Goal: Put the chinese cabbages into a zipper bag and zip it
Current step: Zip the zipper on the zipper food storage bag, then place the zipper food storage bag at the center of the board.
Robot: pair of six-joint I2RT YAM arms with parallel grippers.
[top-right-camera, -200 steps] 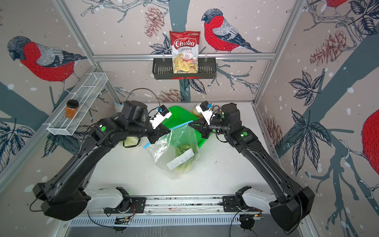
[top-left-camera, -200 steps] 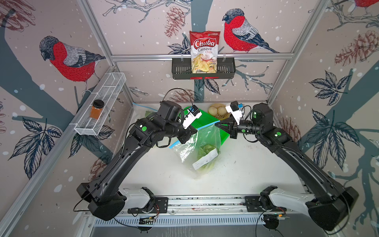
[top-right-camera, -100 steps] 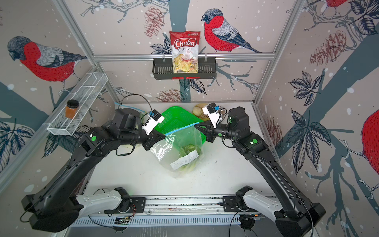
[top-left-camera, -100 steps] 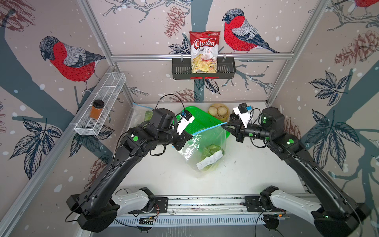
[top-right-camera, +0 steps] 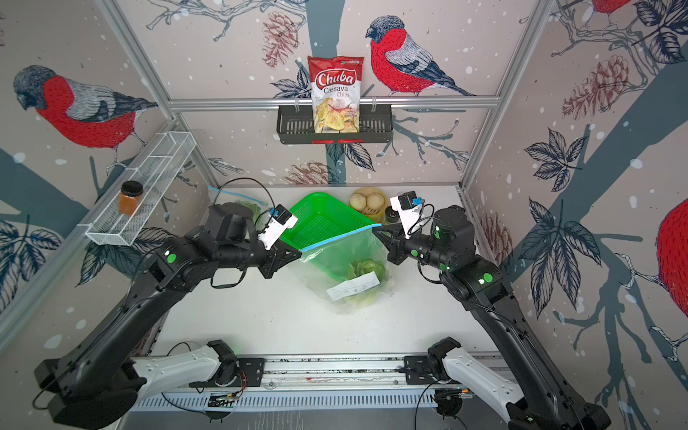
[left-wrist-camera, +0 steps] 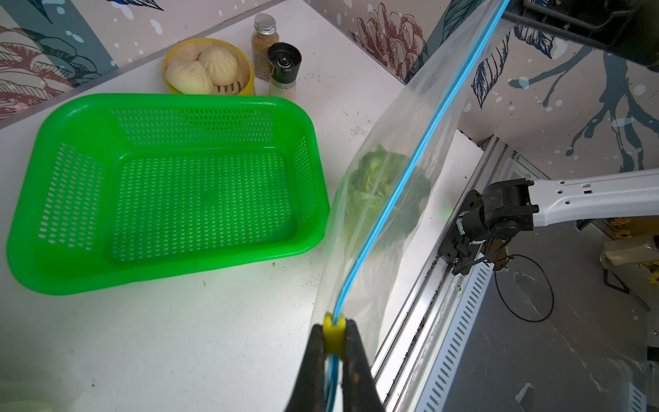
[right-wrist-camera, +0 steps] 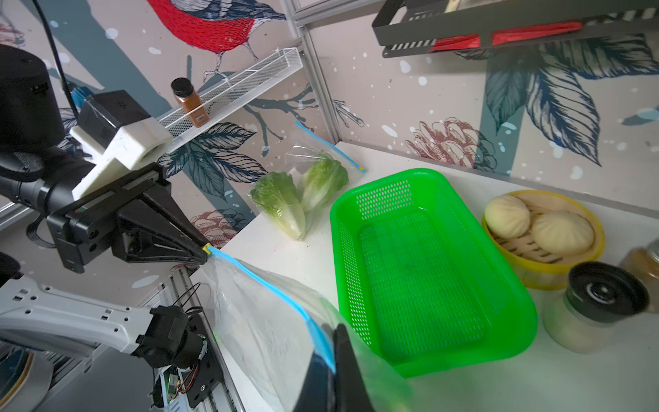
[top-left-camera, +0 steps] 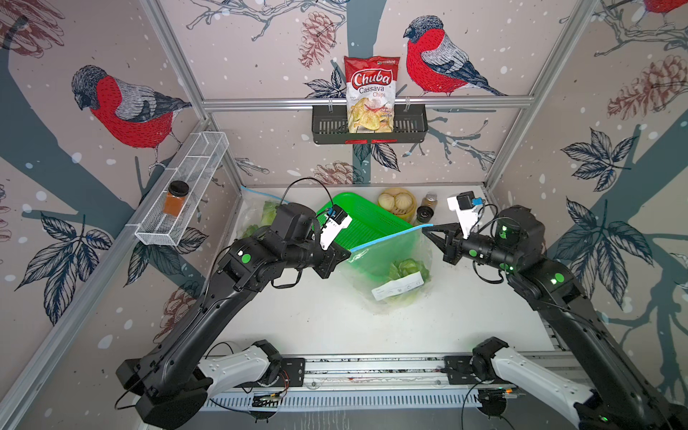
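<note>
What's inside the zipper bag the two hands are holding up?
Leafy green lettuce sits at the bottom of the zipper bag. Its white label and creased plastic cover the rest, so the number of heads inside cannot be told.

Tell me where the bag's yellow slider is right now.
In the left wrist view, the slider sits pinched in the fingers of the left gripper, at the left end of the blue zip on the bag, near the green basket.
</note>
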